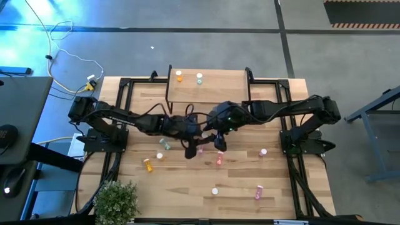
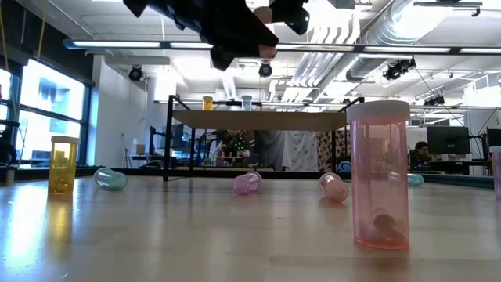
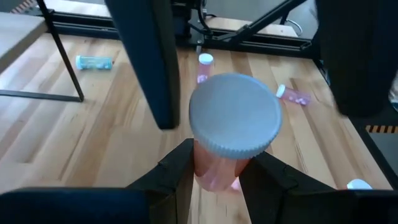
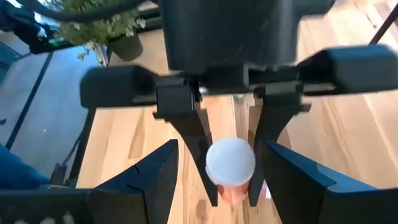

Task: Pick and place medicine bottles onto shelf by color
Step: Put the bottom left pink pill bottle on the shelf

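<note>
The shelf [image 1: 219,90] stands at the table's far middle, with an orange bottle [image 1: 179,76] and a pale green bottle [image 1: 199,79] upright on it. Above the table's middle, my left gripper [image 3: 221,160] is shut on a salmon-red bottle [image 3: 217,168] with a pale cap [image 3: 235,115]. My right gripper [image 4: 219,152] faces it, open. Its fingers [image 3: 149,62] stand on either side of the bottle and of the left fingers, touching nothing. In the high view the left gripper [image 1: 189,149] and the right gripper [image 1: 220,144] nearly meet. My left gripper pinches the salmon-red bottle's body just under the cap [image 3: 208,171] between its two fingers. The fingers slant down toward the table's right side. The bottle is lifted clear of the table, roughly upright, with its cap on top.
Loose bottles lie or stand on the table: an orange one [image 1: 148,165] and a green one [image 1: 164,144] near left, and pink ones [image 1: 219,160] [image 1: 263,152] [image 1: 258,192] in the middle and near right. A potted plant [image 1: 116,200] sits at the near left corner.
</note>
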{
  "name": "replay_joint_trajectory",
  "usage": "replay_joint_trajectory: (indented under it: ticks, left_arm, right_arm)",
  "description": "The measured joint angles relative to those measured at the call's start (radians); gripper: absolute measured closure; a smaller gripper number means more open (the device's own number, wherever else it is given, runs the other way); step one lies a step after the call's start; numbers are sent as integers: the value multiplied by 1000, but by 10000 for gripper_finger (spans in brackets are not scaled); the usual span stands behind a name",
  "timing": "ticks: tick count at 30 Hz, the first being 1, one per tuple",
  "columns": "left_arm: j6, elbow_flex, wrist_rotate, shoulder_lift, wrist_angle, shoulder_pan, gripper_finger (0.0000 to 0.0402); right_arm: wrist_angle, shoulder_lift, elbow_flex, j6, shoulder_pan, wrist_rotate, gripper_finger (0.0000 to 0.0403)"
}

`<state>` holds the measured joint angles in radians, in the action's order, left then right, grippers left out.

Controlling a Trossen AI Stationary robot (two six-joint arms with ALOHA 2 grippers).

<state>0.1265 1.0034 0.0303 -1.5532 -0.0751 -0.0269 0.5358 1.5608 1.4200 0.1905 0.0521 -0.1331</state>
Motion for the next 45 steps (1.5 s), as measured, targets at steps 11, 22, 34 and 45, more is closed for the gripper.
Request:
replay_joint_trajectory:
  ticks: [11, 22, 34, 45]
  left_arm:
    - [-17, 29, 0, 0, 5, 0, 298]
    - [-17, 29, 11, 0, 5, -2, 298]
    - [-15, 29, 11, 0, 4, -2, 298]
    - [-15, 29, 7, 0, 4, -2, 290]
  right_arm:
    - [6, 0, 0, -9, 0, 9, 205]
    - [50, 0, 0, -9, 0, 11, 273]
    - [47, 0, 0, 11, 0, 12, 281]
    - [51, 0, 0, 14, 0, 15, 281]
